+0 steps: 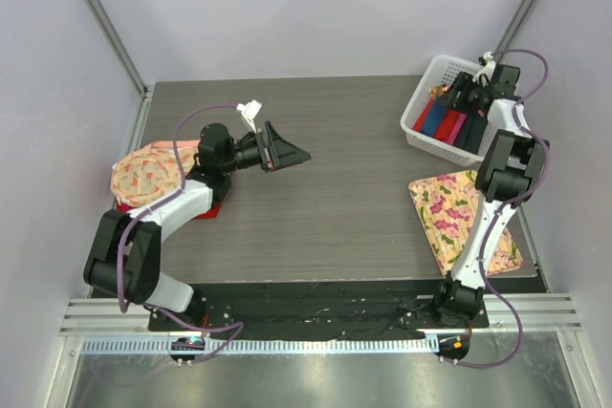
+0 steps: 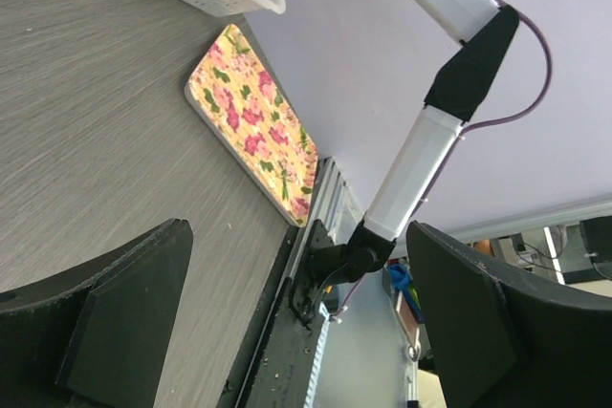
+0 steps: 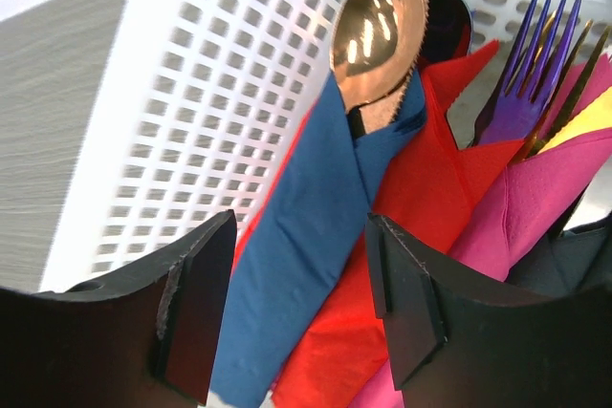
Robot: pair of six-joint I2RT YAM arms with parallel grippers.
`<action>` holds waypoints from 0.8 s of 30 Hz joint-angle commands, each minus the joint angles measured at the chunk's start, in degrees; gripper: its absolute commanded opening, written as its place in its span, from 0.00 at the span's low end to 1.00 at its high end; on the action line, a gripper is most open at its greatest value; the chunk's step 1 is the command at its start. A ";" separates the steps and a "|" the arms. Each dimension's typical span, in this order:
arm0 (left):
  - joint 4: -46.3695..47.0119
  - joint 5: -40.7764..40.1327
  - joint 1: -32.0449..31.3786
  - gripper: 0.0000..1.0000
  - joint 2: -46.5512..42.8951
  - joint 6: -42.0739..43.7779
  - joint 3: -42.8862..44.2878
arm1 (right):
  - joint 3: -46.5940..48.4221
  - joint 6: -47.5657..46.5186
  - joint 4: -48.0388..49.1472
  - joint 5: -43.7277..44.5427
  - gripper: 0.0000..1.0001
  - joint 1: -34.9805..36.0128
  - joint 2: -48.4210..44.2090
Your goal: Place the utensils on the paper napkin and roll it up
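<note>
One long reach — right pincer (image 3: 298,274) parted above the basket (image 3: 239,93).

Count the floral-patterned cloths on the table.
2. The left floral cloth sits bunched beside the left arm; the right floral cloth lies flat in front of the white basket. Others could be hidden.

One basket (image 1: 417,114), two floral cloths (image 1: 466,217), two arms (image 1: 182,203).

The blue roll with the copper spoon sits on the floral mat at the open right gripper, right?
No. The blue roll with the copper spoon sits in the white basket at the open right gripper, as the right wrist view shows.
</note>
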 commanded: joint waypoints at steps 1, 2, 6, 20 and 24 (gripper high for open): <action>-9.18 -1.24 0.91 1.00 -3.85 6.47 3.32 | 2.46 2.59 2.16 -3.33 0.68 -0.22 -7.01; -12.19 -1.59 1.00 1.00 -4.11 7.88 5.51 | 2.55 3.30 2.51 -3.95 0.69 -0.13 -7.71; -37.29 -2.99 1.44 1.00 -3.33 23.64 16.38 | 3.86 6.64 3.04 -7.11 0.84 -0.13 -11.05; -82.79 -19.17 15.06 1.00 5.64 44.44 47.45 | -16.57 7.26 -6.36 -7.39 1.00 9.53 -34.95; -81.83 -24.17 17.70 1.00 1.09 46.99 42.72 | -28.36 3.75 -8.12 -3.70 1.00 12.78 -44.78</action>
